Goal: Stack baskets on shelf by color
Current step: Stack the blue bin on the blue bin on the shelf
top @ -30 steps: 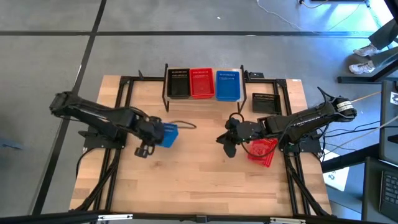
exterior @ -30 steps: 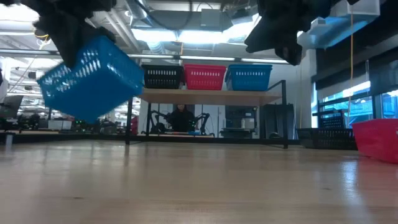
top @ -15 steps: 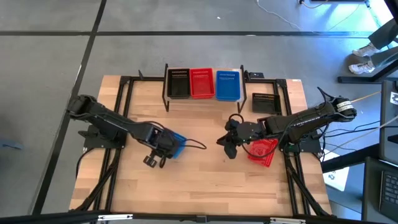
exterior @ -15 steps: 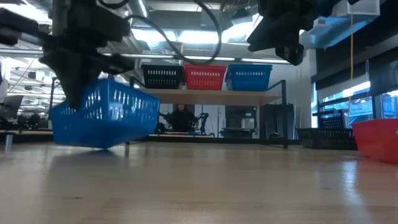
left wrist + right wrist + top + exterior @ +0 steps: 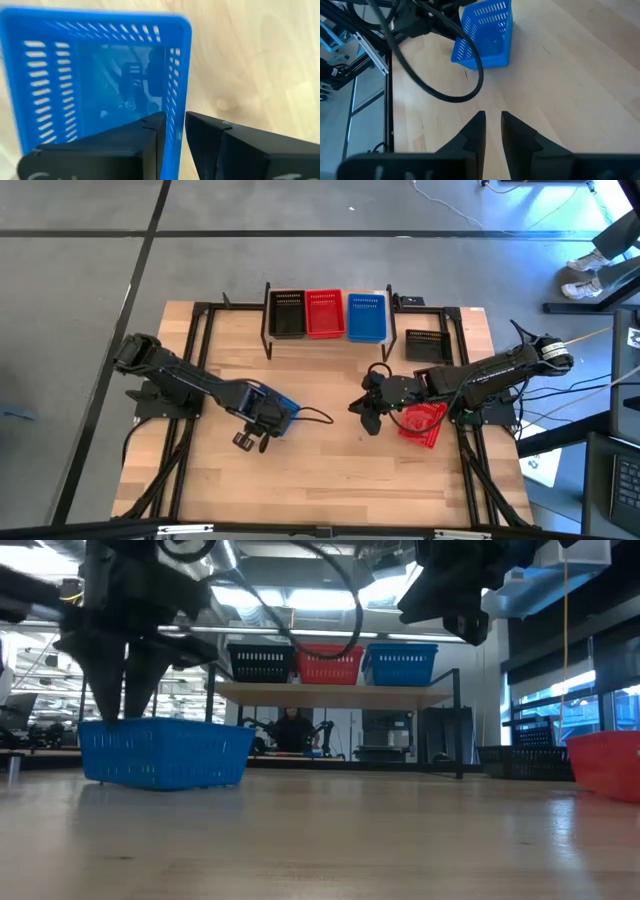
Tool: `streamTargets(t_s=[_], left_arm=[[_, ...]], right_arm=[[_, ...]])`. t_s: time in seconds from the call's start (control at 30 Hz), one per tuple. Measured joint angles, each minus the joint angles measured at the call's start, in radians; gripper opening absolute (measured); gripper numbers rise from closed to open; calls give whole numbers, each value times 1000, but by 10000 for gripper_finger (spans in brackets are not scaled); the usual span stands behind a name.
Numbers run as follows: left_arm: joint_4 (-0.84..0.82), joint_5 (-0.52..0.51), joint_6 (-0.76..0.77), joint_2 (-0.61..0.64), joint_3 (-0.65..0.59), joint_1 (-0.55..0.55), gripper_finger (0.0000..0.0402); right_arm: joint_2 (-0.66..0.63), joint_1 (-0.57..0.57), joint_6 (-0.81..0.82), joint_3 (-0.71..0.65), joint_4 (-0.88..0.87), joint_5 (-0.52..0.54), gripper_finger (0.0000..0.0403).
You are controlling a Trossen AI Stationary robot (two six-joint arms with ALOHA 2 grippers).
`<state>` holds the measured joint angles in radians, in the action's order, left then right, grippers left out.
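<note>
A blue basket point(image 5: 281, 412) point(image 5: 165, 752) sits flat on its bottom on the wooden table, left of centre. My left gripper point(image 5: 175, 122) point(image 5: 125, 700) points down at it, open, one finger inside the basket and one outside its wall. My right gripper point(image 5: 364, 418) point(image 5: 493, 120) hangs above the table's middle right, open by a narrow gap with nothing in it. The shelf point(image 5: 340, 692) at the far edge carries a black basket point(image 5: 287, 314), a red basket point(image 5: 323, 313) and a blue basket point(image 5: 366, 317) side by side. My left gripper comes from above, its fingers astride one side wall point(image 5: 176, 75) of the blue basket. A gap shows between the fingers point(image 5: 150, 130), and I cannot tell whether either finger touches the wall. The basket rests on the table.
A red basket point(image 5: 422, 423) point(image 5: 605, 762) lies on the table under the right arm. A black basket point(image 5: 426, 343) lies right of the shelf. A cable point(image 5: 445, 75) loops over the table beside the blue basket. Bare wood stretches between the two grippers and along the near edge.
My left gripper has come down and moved toward the table's near edge and right with the blue basket. The basket hung tilted in the air; now it stands flat on the table. The left fingers have opened and stay astride its wall.
</note>
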<state>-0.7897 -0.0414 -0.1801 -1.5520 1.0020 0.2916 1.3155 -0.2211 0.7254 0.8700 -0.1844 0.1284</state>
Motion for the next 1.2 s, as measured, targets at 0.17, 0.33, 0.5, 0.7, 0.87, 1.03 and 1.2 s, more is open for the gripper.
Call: streamTargets(t_s=[0.17,0.33,0.5,0.7,0.87,1.03,1.2], left_arm=[[-55,-1,58,13,73,0,68],[-118,-8,73,53,144,0,69],[-217,-89,141,111,220,-4,69],[-245,-149,243,230,275,-16,69],[-259,-212,349,360,275,-16,69],[-282,-246,447,487,275,-16,69],[-282,-245,518,594,276,-16,69]], right_arm=[[-2,-4,-60,0,33,-7,58],[-3,-34,-213,7,106,-8,58],[-3,-67,-354,109,74,53,58],[12,-79,-451,365,-233,187,57],[49,-75,-492,544,-407,213,57],[144,-40,-417,673,-459,150,57],[293,3,-370,804,-537,63,57]])
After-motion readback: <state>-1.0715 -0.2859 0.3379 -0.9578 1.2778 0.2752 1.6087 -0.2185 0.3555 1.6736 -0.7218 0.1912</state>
